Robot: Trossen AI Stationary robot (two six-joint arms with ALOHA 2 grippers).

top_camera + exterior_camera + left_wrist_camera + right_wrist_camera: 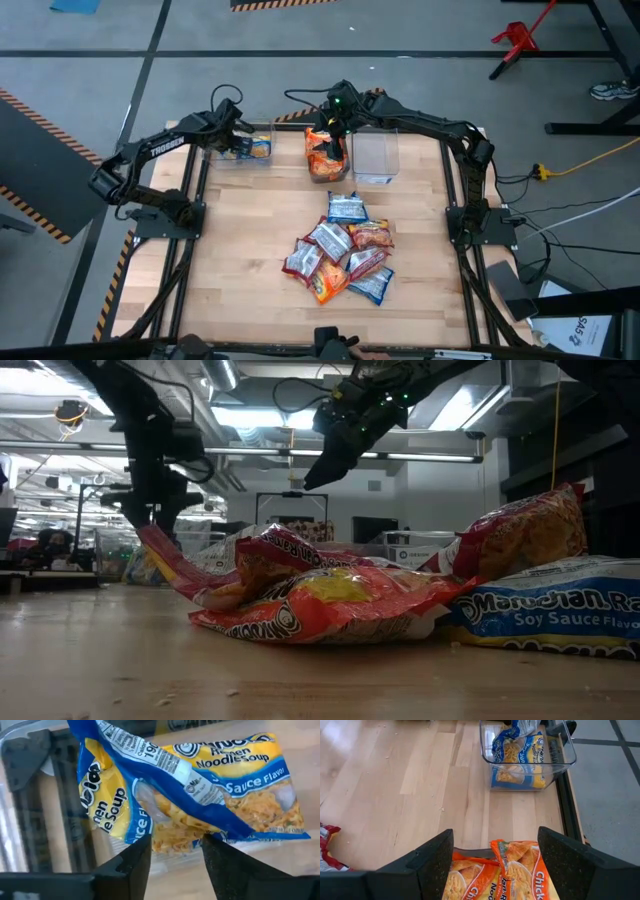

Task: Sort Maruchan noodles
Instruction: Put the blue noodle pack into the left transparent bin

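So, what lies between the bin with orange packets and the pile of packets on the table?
Only bare wood, in the high view, between the bin with orange packets and the pile.

Left end effector [172, 852] and right end effector [492, 865] both spread.

Three clear bins stand in a row along the table's [240, 240] upper edge in the high view: left bin [252, 147], middle bin [328, 160], right bin [376, 157]. A heap of ramen packets [342, 250] lies below them, at centre frame.
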